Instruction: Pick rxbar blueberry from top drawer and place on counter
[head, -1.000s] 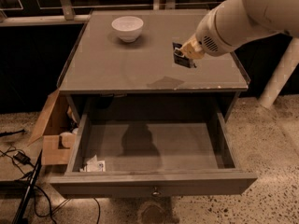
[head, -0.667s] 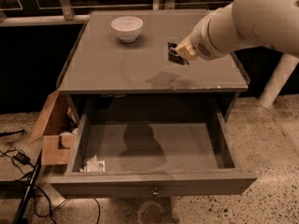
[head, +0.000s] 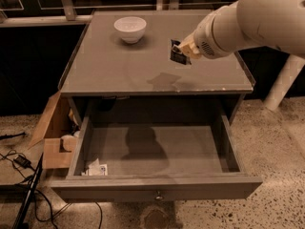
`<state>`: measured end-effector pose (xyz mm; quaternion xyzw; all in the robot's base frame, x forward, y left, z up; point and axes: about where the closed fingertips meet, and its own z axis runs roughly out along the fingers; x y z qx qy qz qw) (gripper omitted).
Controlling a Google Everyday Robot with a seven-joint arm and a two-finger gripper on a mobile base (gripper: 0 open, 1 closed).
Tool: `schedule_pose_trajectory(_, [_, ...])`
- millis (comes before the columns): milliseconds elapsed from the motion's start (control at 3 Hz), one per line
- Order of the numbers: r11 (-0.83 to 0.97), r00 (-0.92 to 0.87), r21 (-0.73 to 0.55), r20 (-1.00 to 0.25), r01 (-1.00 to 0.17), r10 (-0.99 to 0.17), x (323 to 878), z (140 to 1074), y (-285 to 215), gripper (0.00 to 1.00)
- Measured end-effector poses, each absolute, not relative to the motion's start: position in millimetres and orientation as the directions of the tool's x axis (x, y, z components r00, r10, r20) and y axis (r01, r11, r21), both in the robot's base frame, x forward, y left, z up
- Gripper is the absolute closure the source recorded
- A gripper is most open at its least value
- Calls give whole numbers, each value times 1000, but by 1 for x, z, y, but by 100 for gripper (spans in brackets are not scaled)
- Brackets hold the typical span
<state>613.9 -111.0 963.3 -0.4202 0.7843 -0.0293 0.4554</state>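
**A:** Where is the bar hanging?

**B:** The small flat navy-black wrapper, the rxbar blueberry (head: 177, 56), is hanging above the flat matte grey table (head: 114, 73). It is to the right of the round white glossy bowl (head: 130, 29) as the camera sees it, and well apart from it. The cream, rounded end effector (head: 181, 50) is pinching the bar by one end, so the wrapper is dangling tilted.

**A:** Is it touching down?

**B:** I am judging not. A soft shadow is lying on the table nearer the front than the bowl, apart from the bar.

**A:** How should the placing go?

**B:** I am thinking of lowering straight down and letting go only once the wrapper is lying flat. It looks light and slick, so dropping it from height risks it sliding. Staying right of the bowl and back from the front edge seems wise.

**A:** And the drawer?

**B:** The wide shallow grey top drawer (head: 195, 151) is standing open below the bowl. A white crumpled paper scrap (head: 96, 168) is lying in its front corner on the bowl's side.
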Motion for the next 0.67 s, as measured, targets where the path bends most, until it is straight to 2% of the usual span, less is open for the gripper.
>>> schedule_pose_trajectory(667, [646, -195, -461, -703, -608, -684, 647, 949, -116, 100])
